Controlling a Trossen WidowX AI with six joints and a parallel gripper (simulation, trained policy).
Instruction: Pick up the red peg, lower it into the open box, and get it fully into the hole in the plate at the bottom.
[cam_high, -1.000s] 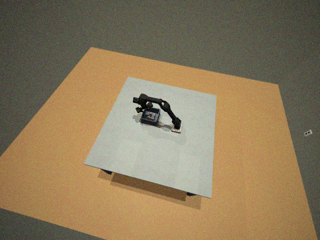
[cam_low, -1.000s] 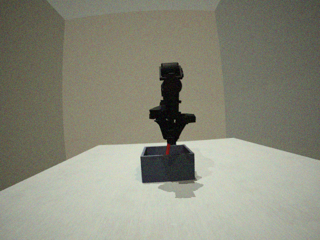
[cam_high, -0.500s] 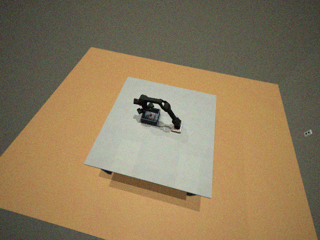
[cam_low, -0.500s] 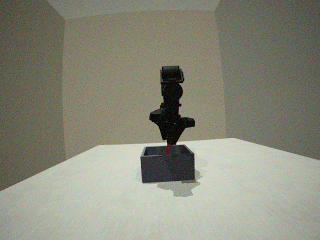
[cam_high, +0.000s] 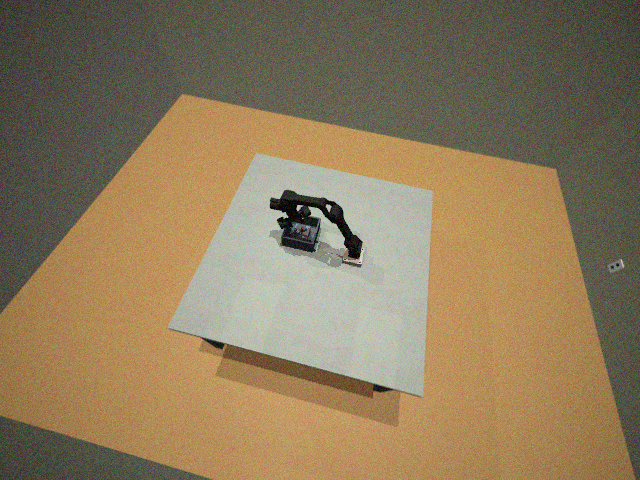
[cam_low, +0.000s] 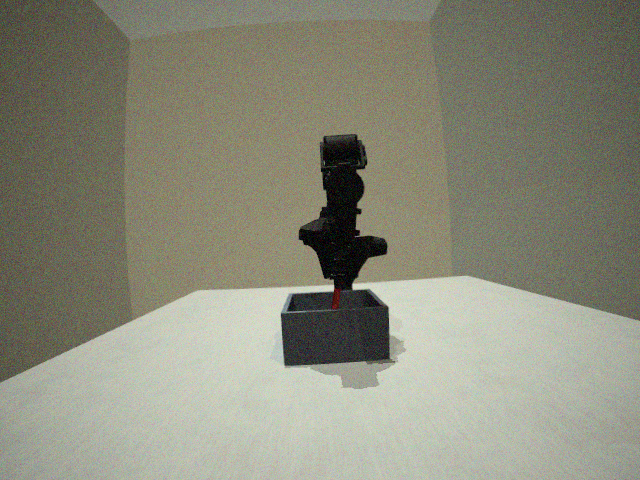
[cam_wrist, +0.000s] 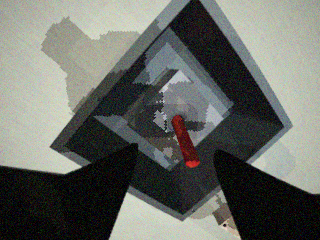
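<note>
While the exterior view hides the plate, wrist shows red peg (cam_high: 303, 228) (cam_low: 336, 298) (cam_wrist: 185, 142), round, tilted; pincer (cam_high: 287, 223) (cam_low: 343, 284) (cam_wrist: 176, 152) apart.

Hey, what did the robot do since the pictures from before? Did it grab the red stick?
The gripper moved down a bit, closer to the box. It hasn't grabbed the red peg: its fingers are open, with gaps beside the peg. The box stayed put, and the peg still leans inside it.
</note>
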